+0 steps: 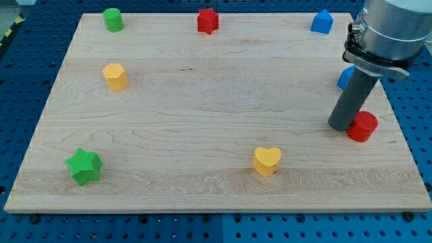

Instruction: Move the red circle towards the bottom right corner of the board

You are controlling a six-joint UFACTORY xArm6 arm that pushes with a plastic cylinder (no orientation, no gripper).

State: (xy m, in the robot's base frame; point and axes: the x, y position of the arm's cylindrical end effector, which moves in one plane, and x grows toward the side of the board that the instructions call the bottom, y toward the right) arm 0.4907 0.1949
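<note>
Wooden board (202, 128) — my tip (341, 126) touching red circle (363, 126), circle on view's right.

A single camera views the wooden board (216, 121) from above its bottom edge, angled downward toward its far edge, framing nearly the whole board at moderate range.

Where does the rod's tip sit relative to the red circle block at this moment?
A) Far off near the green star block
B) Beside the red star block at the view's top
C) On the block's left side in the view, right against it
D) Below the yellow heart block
C: my tip stands just left of the red circle block, apparently touching it, near the wooden board's right edge.
</note>
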